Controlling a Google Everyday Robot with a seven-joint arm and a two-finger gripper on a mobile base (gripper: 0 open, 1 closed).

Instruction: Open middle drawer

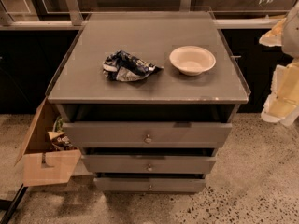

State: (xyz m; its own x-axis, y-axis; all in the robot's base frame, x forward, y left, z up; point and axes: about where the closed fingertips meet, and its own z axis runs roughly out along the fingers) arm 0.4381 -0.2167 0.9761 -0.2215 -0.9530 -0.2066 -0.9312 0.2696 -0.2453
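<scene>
A low grey three-drawer cabinet is standing on speckled flooring while the robot's pale cream-and-white gripper is hanging at the right edge of the scene, higher than the drawer fronts and well apart from them. It is spread fully open.

The middle drawer, a wide, shallow grey front with a small round metal knob at its centre, is sitting between the larger top drawer front and the slim bottom drawer front. It is showing only a narrow dark gap above, so the opening looks not yet done.

The step is calling for a descent down and leftward to the knob's own height and a square approach from the front. The grip belongs on that knob, not the ones just above and below. A straight, level pull should be keeping the drawer from binding.

A crumpled blue-and-white wrapper and a round cream bowl are resting on top. An open brown cardboard box is leaning beside the cabinet's left.
</scene>
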